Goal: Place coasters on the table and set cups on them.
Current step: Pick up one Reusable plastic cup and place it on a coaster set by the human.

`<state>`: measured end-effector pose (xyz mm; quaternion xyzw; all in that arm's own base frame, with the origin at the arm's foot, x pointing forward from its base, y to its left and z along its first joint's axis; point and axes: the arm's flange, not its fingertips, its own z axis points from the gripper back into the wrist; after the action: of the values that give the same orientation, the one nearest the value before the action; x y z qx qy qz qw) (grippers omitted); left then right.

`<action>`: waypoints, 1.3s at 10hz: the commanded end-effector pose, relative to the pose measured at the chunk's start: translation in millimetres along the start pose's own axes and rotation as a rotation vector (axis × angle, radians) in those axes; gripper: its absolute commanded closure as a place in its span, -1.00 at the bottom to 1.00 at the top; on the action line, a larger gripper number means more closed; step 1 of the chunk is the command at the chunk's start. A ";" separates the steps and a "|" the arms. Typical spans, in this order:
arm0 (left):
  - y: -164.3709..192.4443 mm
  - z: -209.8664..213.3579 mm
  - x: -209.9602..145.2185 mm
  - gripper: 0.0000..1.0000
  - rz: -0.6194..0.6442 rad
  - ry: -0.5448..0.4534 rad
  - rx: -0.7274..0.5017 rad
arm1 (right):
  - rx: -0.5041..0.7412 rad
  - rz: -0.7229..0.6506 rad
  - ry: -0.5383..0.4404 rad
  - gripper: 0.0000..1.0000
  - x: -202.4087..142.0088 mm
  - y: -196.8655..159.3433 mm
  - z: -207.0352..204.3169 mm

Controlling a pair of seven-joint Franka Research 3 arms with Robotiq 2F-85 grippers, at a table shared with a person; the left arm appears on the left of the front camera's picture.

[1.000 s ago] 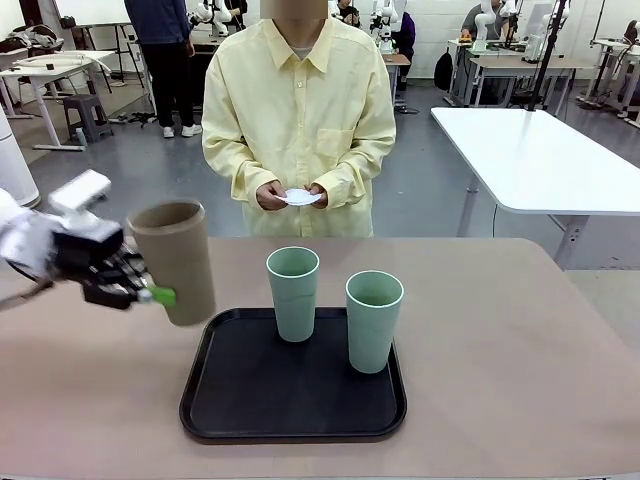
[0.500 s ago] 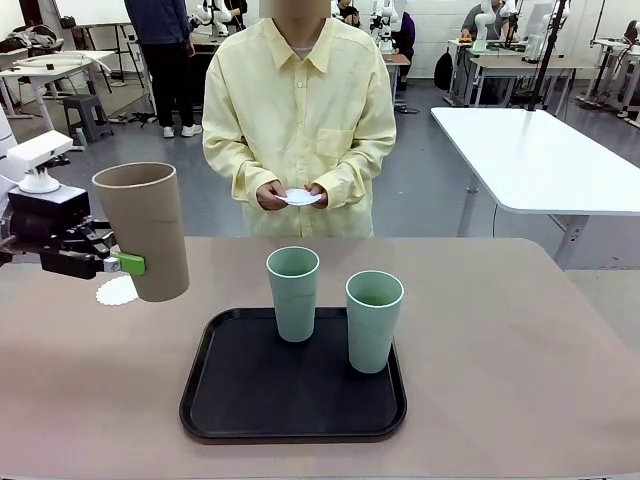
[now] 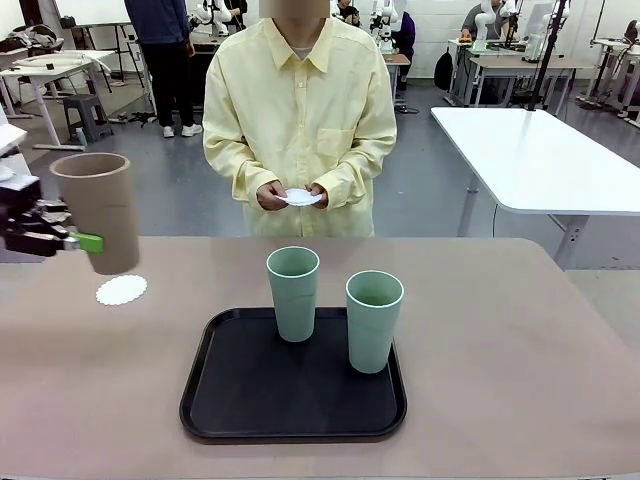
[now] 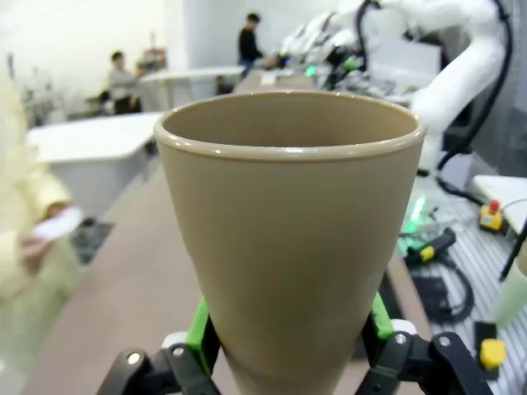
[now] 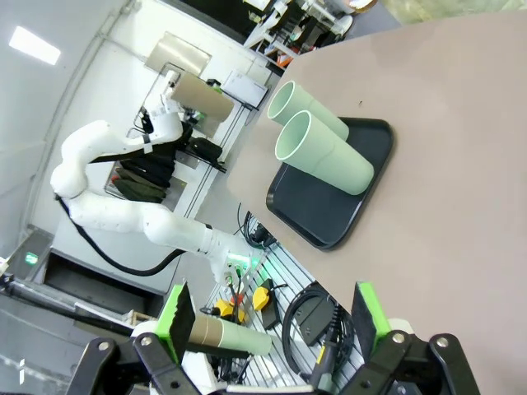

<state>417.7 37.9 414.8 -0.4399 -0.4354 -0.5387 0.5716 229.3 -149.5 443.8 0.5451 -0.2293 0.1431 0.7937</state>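
Observation:
My left gripper (image 3: pixel 92 241) is shut on the tan-brown cup (image 3: pixel 97 208) at the table's far left, holding it in the air just above and behind a white lacy coaster (image 3: pixel 121 290) that lies on the beige table (image 3: pixel 500 350). In the left wrist view the tan cup (image 4: pixel 288 239) stands upright between the green pads (image 4: pixel 200 329). Two mint green cups (image 3: pixel 293 293) (image 3: pixel 374 320) stand on the black tray (image 3: pixel 250 400). The person's hands hold more white coasters (image 3: pixel 300 197) at the far side. My right gripper (image 5: pixel 272 321) is open and holds nothing, well off to the side of the tray (image 5: pixel 329 218).
A white-topped table (image 3: pixel 540 160) stands beyond the far right corner. The person stands close to the table's far edge. The tabletop to the right of the tray and in front of it is bare.
My left gripper has carried the tan cup up and to the left, away from the tray. The coaster on the table, hidden behind the gripper before, now shows below the cup.

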 end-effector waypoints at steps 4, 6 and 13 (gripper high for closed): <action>32.6 97.9 -25.8 -0.66 0.012 -0.070 0.225 | 0.012 0.012 -0.011 -1.00 0.8 0.6 1.0; 38.7 109.8 -27.1 -0.66 0.016 -0.084 0.397 | 0.012 0.012 -0.011 -1.00 0.8 0.6 1.0; 52.7 112.4 -34.5 -0.66 0.055 -0.089 0.488 | 0.012 0.012 -0.011 -1.00 0.8 0.6 1.0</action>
<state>466.2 148.6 404.6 -0.3293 -0.5627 -0.3852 0.6531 229.3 -149.4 443.9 0.5450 -0.2290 0.1433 0.7938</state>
